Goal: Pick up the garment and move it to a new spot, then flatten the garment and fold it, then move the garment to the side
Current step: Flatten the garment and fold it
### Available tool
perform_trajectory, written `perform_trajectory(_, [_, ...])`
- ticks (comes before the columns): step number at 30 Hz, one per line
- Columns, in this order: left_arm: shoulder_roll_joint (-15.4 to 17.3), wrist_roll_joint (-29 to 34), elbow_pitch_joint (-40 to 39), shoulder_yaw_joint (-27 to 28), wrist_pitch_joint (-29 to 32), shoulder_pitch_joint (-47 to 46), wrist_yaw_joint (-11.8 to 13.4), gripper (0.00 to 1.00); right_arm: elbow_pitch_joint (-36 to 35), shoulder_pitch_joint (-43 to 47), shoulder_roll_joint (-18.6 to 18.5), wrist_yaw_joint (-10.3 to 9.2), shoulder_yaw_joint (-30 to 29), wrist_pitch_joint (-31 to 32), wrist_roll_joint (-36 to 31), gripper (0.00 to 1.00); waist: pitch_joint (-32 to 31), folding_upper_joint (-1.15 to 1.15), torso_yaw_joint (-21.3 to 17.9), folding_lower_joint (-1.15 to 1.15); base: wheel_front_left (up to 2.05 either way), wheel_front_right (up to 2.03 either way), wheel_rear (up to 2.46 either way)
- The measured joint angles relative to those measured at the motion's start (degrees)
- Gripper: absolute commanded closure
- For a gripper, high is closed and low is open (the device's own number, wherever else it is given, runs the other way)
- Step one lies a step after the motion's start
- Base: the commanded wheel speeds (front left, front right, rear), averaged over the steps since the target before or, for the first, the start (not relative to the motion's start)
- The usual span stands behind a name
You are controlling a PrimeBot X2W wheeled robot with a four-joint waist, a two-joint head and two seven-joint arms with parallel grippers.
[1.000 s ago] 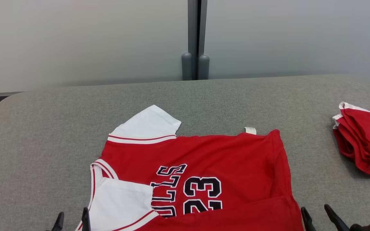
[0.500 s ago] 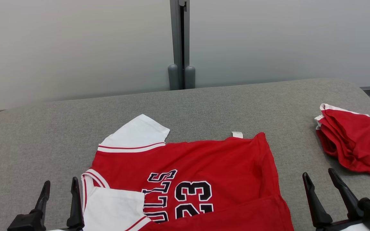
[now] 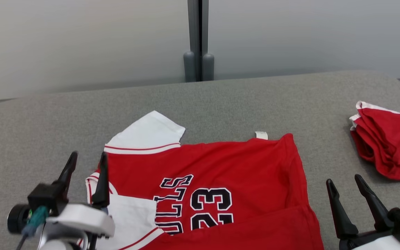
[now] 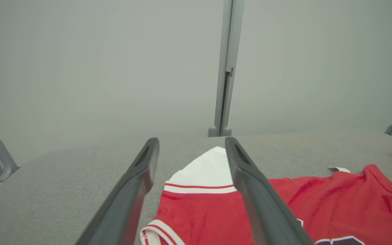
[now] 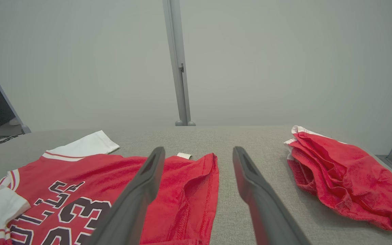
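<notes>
Your left gripper (image 3: 88, 156) has advanced to the collar (image 3: 90, 185) at 9 o'clock of the garment (image 3: 221, 163); it and your right gripper (image 3: 343, 180) both gape empty. Centred on the worktop (image 3: 30, 139), the garment looks soft and limp: pinch its seamed edges.

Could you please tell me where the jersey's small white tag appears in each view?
Head view: tag just right of centre, at the far edge of the jersey.
Left wrist view: tag at the lower right.
Right wrist view: tag just left of centre.
Shared landmark: grey post, upper middle in each.
</notes>
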Motion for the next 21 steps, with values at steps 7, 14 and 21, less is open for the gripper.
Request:
perform_trajectory(7, [-1.3,-1.7,14.1,-3.0,3.4,-21.1,-6.1,0.0,-1.1,-5.6,-0.1,0.0,1.7,0.1,-0.3,0.0,8.1,0.0,-1.2,0.0,0.0,0.0,0.0])
perform_trajectory(14, [-2.0,-2.1,35.6,-5.2,5.3,-37.6,-10.4,0.0,0.3,-9.4,0.9,0.0,3.3,-1.3,-0.4,0.0,15.9,0.0,-4.3,0.0,0.0,0.0,0.0])
perform_trajectory(21, [-0.5,-1.5,53.2,-5.5,6.0,-46.6,-11.0,0.0,2.4,-11.7,1.9,0.0,4.1,-3.0,-0.2,0.0,20.4,0.0,-8.4,0.0,0.0,0.0,0.0])
